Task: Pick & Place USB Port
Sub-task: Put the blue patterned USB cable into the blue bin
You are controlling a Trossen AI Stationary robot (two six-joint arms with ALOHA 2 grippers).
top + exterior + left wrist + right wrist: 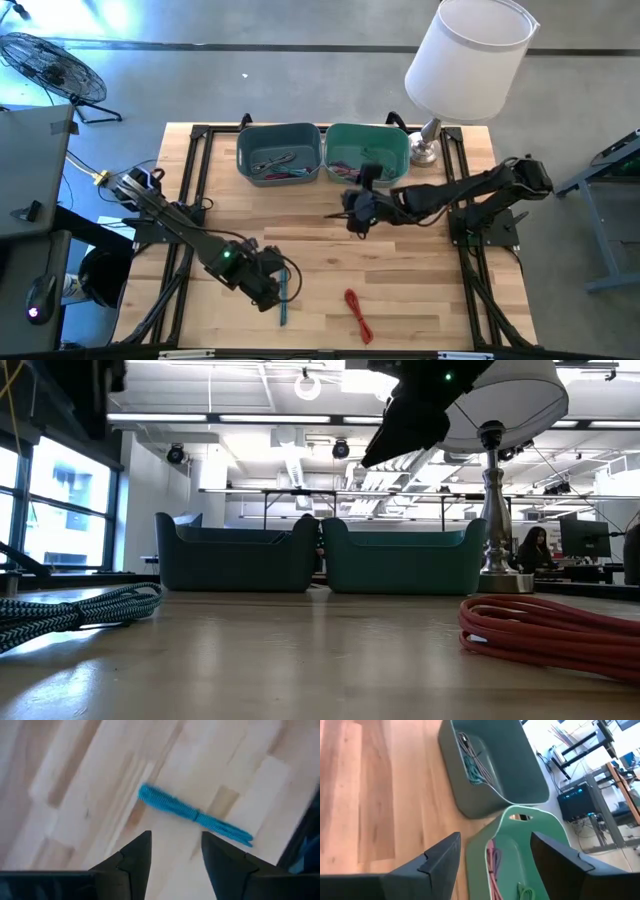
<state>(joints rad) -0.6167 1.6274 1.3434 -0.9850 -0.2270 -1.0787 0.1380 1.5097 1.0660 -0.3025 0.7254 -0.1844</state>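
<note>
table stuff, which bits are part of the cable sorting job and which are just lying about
Part of the job:
- blue cable, under the left tool, jaws open
- red cable
- grey-blue bin and green bin, both holding cables
- right tool, open above the green bin

Just lying about:
- lamp
- floor fan

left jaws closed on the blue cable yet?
No, the left gripper has its jaws open above the blue cable, not touching it.

surface: wooden table (420, 290); on it: blue cable (284, 298); red cable (358, 314); grey bin (279, 153); green bin (366, 150); lamp (428, 150)
</note>
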